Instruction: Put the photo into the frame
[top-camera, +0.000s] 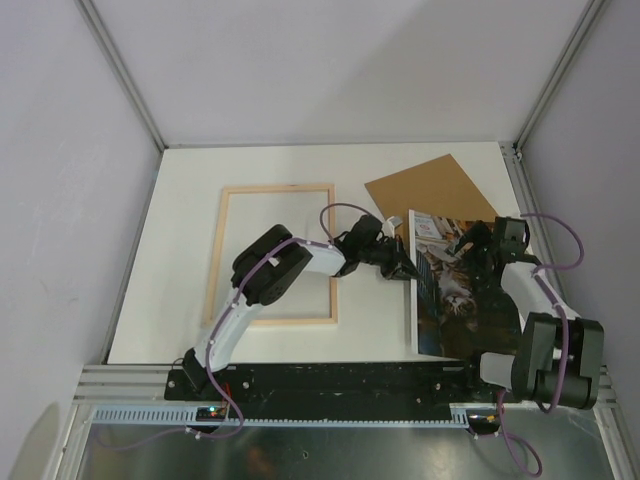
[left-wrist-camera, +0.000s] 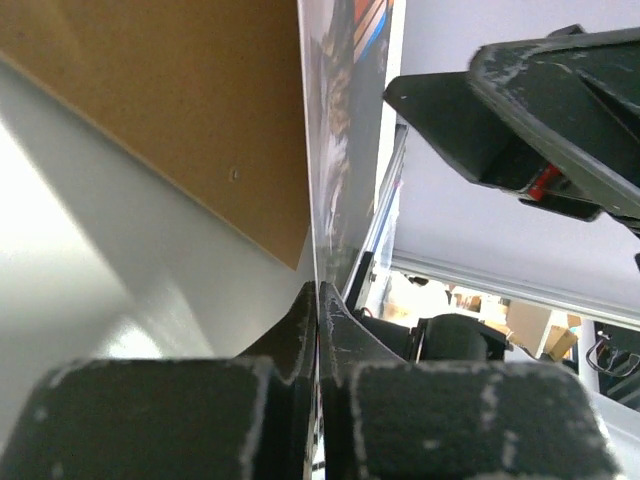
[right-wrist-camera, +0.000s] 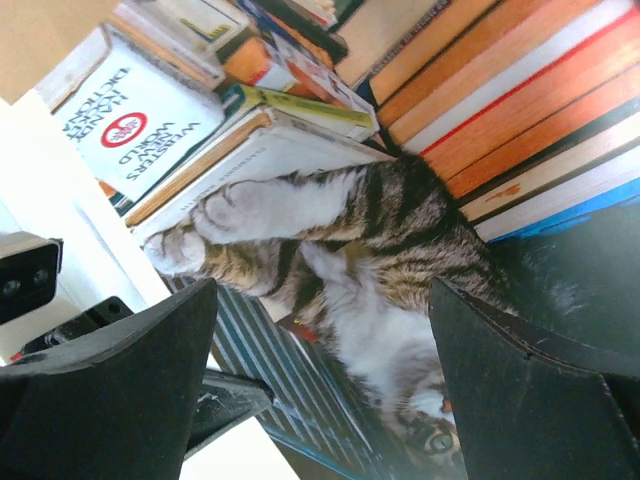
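The photo (top-camera: 455, 300), a cat among stacked books, lies at the right of the table, partly over the brown backing board (top-camera: 430, 185). My left gripper (top-camera: 410, 272) is shut on the photo's left edge. In the left wrist view its jaws (left-wrist-camera: 318, 300) pinch the print (left-wrist-camera: 345, 130), seen edge-on. My right gripper (top-camera: 468, 243) hovers open over the photo's upper part. The right wrist view shows the cat print (right-wrist-camera: 380, 200) between its spread fingers (right-wrist-camera: 130, 390). The frame (top-camera: 278, 189) lies pale-wood side up at the left centre, empty inside.
The backing board (left-wrist-camera: 150, 90) lies flat behind the photo. Grey walls enclose the table on three sides. The right gripper (left-wrist-camera: 540, 110) looms close in the left wrist view. The left gripper's fingertip (right-wrist-camera: 215, 395) shows in the right wrist view.
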